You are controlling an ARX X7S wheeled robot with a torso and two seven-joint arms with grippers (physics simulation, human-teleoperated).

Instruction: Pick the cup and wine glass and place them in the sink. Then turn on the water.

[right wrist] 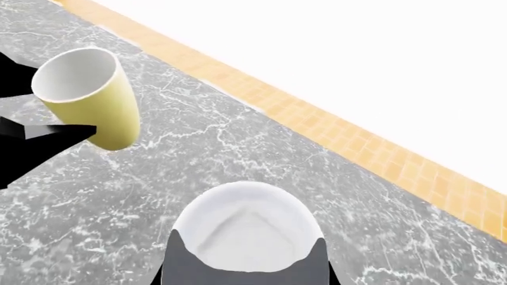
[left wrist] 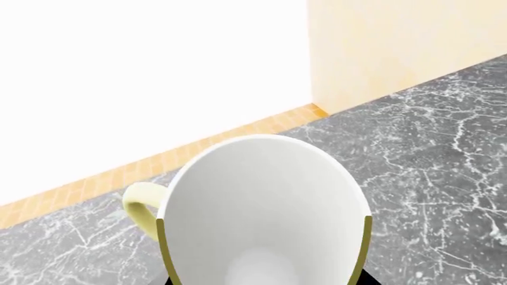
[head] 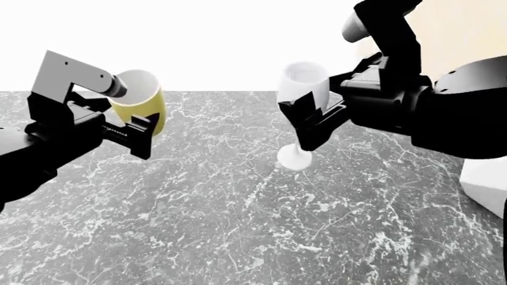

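The pale yellow cup (head: 141, 105) is tilted and held off the grey marble counter (head: 237, 225), with my left gripper (head: 136, 122) shut on its wall. In the left wrist view its white inside (left wrist: 265, 208) fills the lower frame, with the loop handle (left wrist: 142, 205) to one side. My right gripper (head: 313, 113) is shut on the bowl of the white wine glass (head: 303, 83), whose round foot (head: 295, 157) hangs below. The right wrist view shows the glass bowl (right wrist: 246, 228) between grey fingers (right wrist: 184, 264) and the cup (right wrist: 91, 104) beyond. The sink is out of view.
A white block (head: 483, 181) stands at the counter's right edge. A beige wall (head: 467, 29) rises at the back right. An orange tiled strip (left wrist: 158, 163) runs along the counter's far edge, also visible in the right wrist view (right wrist: 333, 127).
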